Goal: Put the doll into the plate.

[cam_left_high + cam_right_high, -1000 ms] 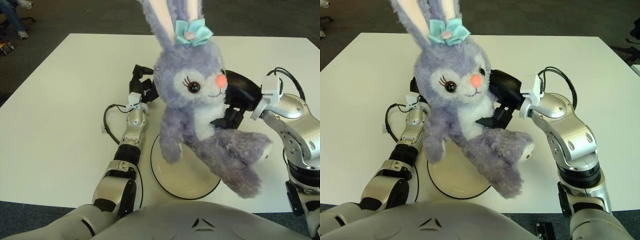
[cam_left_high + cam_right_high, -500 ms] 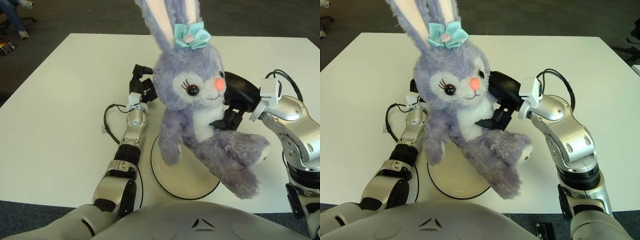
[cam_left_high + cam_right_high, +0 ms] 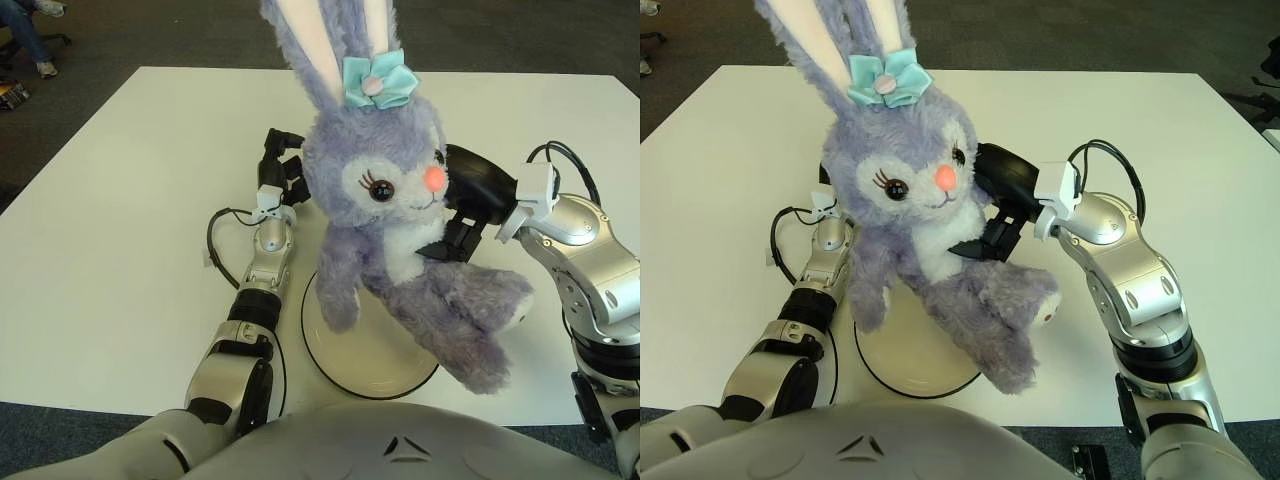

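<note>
A purple plush rabbit doll [image 3: 385, 215] with long ears and a teal bow is held upright above the table. My right hand [image 3: 462, 228] is shut on its back and side from the right. Its legs [image 3: 1005, 320] hang over the right part of a white plate [image 3: 345, 350] with a dark rim near the table's front edge. Whether the doll touches the plate is hidden. My left hand [image 3: 282, 170] shows behind the doll on the left, on the table past the plate.
The white table [image 3: 130, 200] spreads wide to the left and far side. A black cable [image 3: 215, 245] loops beside my left forearm. Dark floor lies beyond the table edges, with a seated person's legs [image 3: 25, 35] at the far left corner.
The doll has sunk a little and shifted left toward the plate, held by my right hand. The left arm has not moved.
</note>
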